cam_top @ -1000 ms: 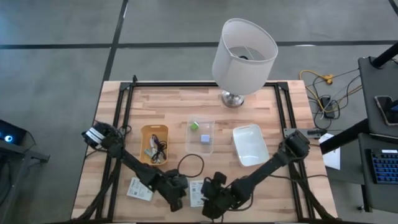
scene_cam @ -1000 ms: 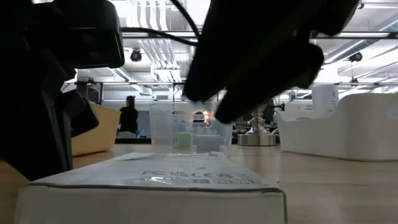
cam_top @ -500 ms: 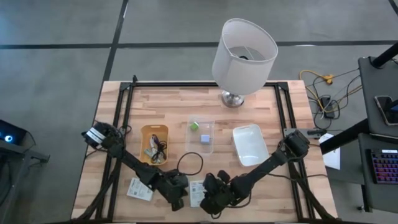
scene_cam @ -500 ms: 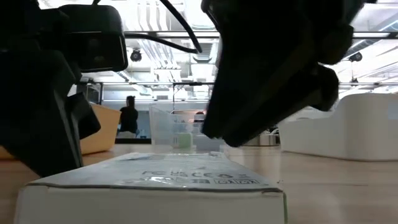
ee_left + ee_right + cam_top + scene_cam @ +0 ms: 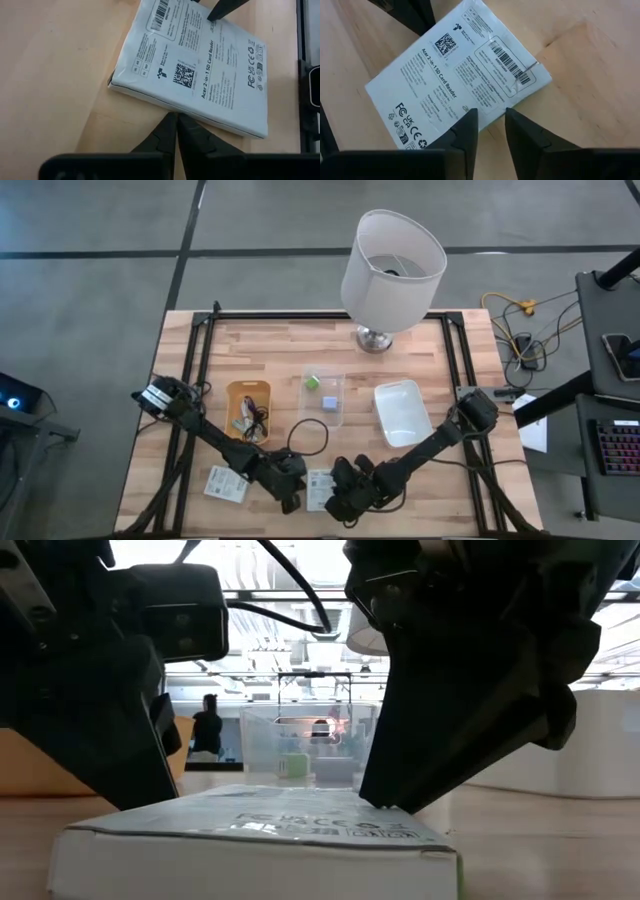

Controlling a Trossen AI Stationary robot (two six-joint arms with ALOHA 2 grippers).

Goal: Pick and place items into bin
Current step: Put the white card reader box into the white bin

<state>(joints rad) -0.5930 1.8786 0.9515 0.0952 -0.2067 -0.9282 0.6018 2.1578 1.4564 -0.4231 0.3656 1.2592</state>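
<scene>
A flat white packet (image 5: 318,488) with printed text lies on the table near its front edge, between my two grippers. My left gripper (image 5: 173,118) is shut, with its tips at one long edge of the packet. My right gripper (image 5: 491,116) is open and stands at the opposite long edge. A second white packet (image 5: 225,484) lies flat further left. A loop of my left arm's black cable hangs behind them. An orange bin (image 5: 247,412) holds thin cables. A clear container (image 5: 326,396) holds a green and a grey-blue cube. My left gripper meets the packet's long side edge (image 5: 169,106) with its shut fingertips, coming slanting down from the table's left. The packet lies flat on the wood. My right gripper comes slanting down from the table's right. One finger (image 5: 469,120) lies over the packet's top face at its long edge (image 5: 492,110). The other finger (image 5: 516,120) is on the wood just outside that edge. The packet stays on the table.
A white bin (image 5: 402,412) stands right of the clear container. A big white lamp (image 5: 392,258) stands at the table's far edge. Both arms reach low across the front half of the table. A person stands far off in the room (image 5: 208,728).
My right gripper has moved down and slightly toward the table's right onto the packet's edge. My left gripper has edged toward the table's right, up against the packet's other side. The packet lies about where it was.
</scene>
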